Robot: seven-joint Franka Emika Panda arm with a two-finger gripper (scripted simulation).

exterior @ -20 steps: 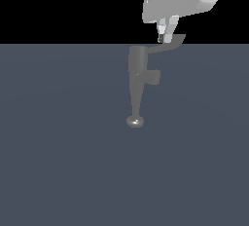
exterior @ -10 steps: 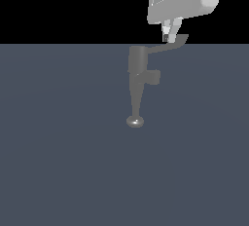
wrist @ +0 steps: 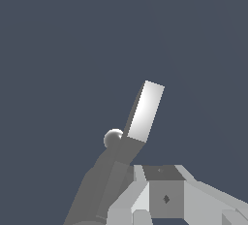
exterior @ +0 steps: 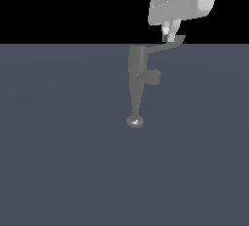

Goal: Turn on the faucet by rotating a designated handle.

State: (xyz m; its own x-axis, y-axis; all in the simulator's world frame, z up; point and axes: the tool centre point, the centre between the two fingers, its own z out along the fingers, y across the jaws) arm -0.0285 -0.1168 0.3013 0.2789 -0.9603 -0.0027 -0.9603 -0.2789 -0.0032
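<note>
At the upper right of the exterior view you've got the white gripper [exterior: 169, 36] sitting right over the paddle end of the handle [exterior: 168, 46]. Fingertips look like they meet the lever near its widened tip, but you can't resolve actual contact at this resolution. Fingers appear close together in that view; whether they're pressed shut or pinching the lever, you cannot tell.

Faucet [exterior: 137, 81] sits mid-frame on the flat dark blue-grey surface [exterior: 58, 161]: cylindrical body up top, short blocky stub [exterior: 152, 77] sticking out toward the exterior view's right, tapering stem running down to the rounded knob [exterior: 135, 121]. Handle leaves the cylinder's top and runs toward the exterior view's right, bent slightly upward at the tip.

Wrist view gives you the handle [wrist: 145, 113] as a bright flat strip, knob [wrist: 113, 137] just beside it, faucet body [wrist: 94, 190] darker behind, gripper housing [wrist: 164, 197] at the frame edge. Finger gap isn't readable there either.
</note>
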